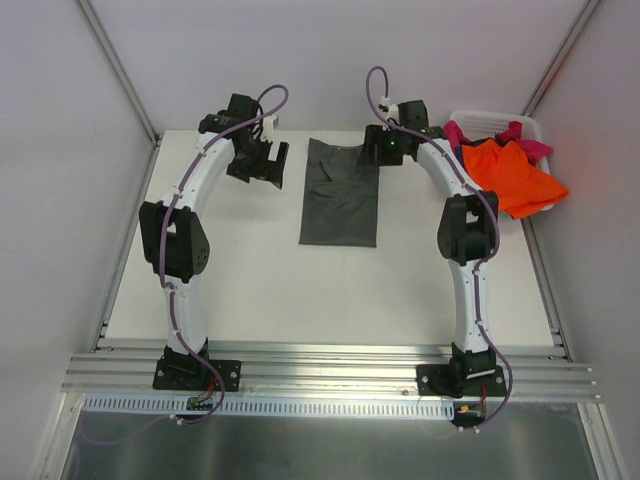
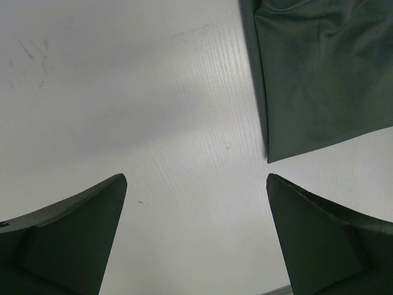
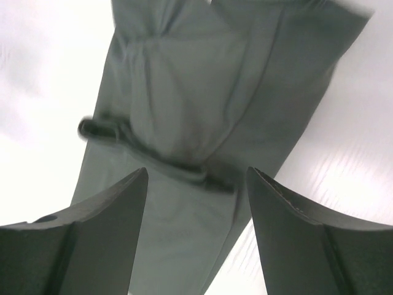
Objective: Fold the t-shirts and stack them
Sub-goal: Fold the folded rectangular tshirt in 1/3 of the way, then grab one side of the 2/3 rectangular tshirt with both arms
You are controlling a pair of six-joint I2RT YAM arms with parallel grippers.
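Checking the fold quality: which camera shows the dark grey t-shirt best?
Top external: most of the dark grey t-shirt shows, lying as a long folded strip on the table. Left wrist catches only one corner. Right wrist is close on its creased middle, slightly blurred, with the edges cut off.

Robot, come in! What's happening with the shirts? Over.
Left tool open over bare table. Right tool open above grey shirt, holding nothing. Shirt lies flat, folded narrow. Orange shirt, pink shirt in basket; nothing in the way.
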